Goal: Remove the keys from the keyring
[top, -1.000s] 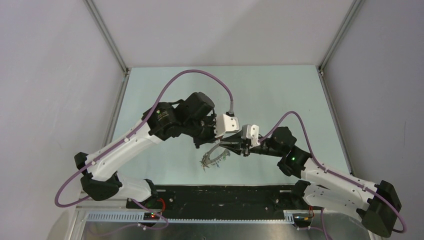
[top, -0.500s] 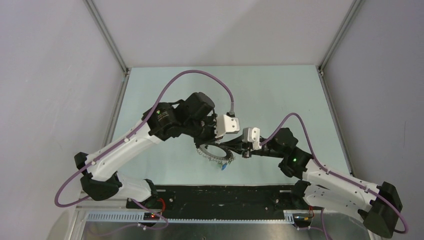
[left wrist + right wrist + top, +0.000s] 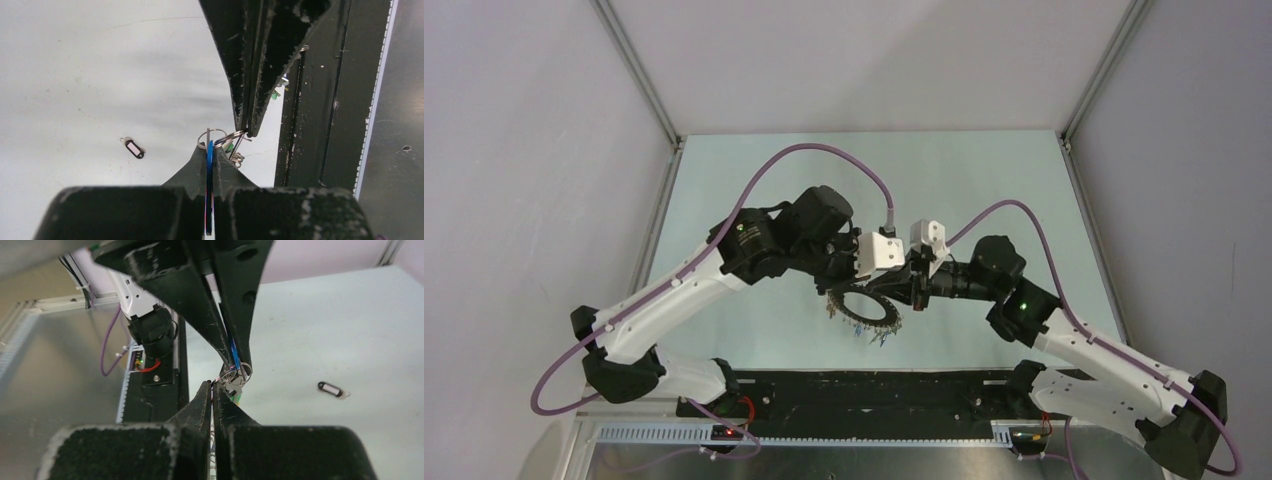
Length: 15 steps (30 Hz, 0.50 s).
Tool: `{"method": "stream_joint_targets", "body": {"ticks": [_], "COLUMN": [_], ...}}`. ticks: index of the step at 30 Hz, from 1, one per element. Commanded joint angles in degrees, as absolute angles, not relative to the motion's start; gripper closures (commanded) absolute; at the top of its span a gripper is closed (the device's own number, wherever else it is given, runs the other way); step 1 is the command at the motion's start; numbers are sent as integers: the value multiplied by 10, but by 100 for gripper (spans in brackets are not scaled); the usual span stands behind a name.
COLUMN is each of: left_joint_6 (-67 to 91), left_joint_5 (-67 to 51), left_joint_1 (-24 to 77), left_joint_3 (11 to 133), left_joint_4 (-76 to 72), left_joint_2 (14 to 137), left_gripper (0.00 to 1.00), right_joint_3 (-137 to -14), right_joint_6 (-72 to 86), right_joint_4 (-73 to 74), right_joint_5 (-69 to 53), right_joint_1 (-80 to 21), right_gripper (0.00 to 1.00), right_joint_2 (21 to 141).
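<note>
My left claw clamps a flat blue plastic key head; my right claw, shut, seemingly pinches a small silver split ring. The large broad black keyring, fringed with small keys, hangs between them above the surface.

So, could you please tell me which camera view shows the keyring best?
Top external: only there does the whole keyring show, as a complete hoop with keys dangling below it. Both wrist views show just small loops of wire next to the shut jaws, never the full hoop.
</note>
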<state>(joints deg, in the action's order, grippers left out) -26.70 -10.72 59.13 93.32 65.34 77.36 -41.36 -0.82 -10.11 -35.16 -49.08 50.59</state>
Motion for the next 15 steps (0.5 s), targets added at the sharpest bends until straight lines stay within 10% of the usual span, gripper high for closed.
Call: {"method": "stream_joint_targets", "body": {"ticks": [1, 15], "left_joint_6": [-288, -262], "left_joint_5": [-104, -139], "left_joint_1": [595, 573], "left_joint_3": [924, 930], "left_joint_4": [611, 579], "left_joint_2": [758, 788], "left_gripper": [100, 100], "right_joint_3": [-459, -460], "right_joint_6": [105, 87], "right_joint_4": [-85, 48], "right_joint_5": [-371, -286], "right_joint_1": [-467, -455], "right_gripper": [100, 100], "right_joint_2": [502, 537]}}
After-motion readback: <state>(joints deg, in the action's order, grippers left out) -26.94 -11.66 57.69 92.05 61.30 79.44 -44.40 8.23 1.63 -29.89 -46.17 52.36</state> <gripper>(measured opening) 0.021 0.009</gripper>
